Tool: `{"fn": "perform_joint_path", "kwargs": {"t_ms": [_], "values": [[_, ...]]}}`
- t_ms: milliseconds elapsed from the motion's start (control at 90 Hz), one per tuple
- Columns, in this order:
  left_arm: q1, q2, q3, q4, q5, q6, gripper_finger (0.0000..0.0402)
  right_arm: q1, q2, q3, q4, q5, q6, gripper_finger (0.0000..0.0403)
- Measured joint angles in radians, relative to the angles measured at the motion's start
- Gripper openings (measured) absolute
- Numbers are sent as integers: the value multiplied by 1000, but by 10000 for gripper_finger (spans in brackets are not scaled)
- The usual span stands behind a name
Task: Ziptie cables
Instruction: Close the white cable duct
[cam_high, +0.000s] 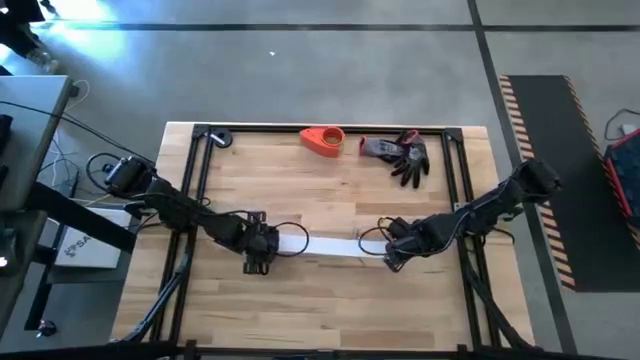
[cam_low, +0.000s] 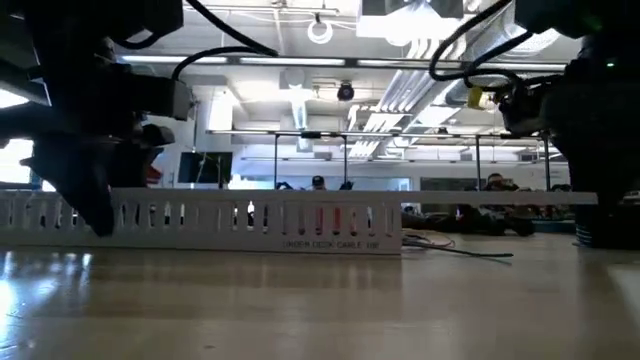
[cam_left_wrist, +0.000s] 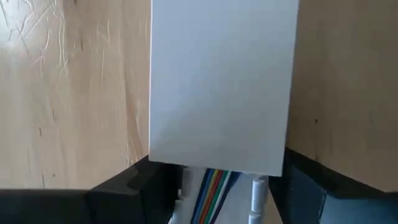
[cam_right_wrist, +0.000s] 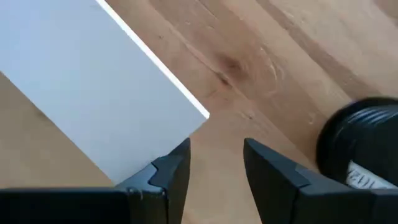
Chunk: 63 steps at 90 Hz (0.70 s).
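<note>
Left gripper (cam_high: 262, 243) clamped on one end of the white channel (cam_high: 325, 246) — right gripper (cam_right_wrist: 214, 165) open, just off the other end.

We see the channel (cam_high: 325, 244) lying across the middle of the table (cam_high: 300, 310), with the left gripper (cam_high: 258, 262) at its left end and the right gripper (cam_high: 392, 260) at its right end. Behind it, along the table's far edge, we find the tape holder (cam_high: 322, 140), and just to its right the glove (cam_high: 405, 156). Thin cables (cam_low: 455, 247) trail on the tabletop off the channel's right end.
</note>
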<state>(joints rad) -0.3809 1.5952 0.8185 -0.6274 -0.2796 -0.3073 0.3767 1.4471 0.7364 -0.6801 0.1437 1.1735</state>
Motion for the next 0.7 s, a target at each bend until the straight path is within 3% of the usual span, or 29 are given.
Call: {"fn": "perform_joint_path", "kwargs": {"t_ms": [267, 700], "values": [[6, -14, 102, -120, -34, 19, 215, 24, -2, 11, -150, 5, 84, 138], [49, -29, 114, -189, 89, 22, 291, 62, -2, 11, -98, 58, 79, 138]]}}
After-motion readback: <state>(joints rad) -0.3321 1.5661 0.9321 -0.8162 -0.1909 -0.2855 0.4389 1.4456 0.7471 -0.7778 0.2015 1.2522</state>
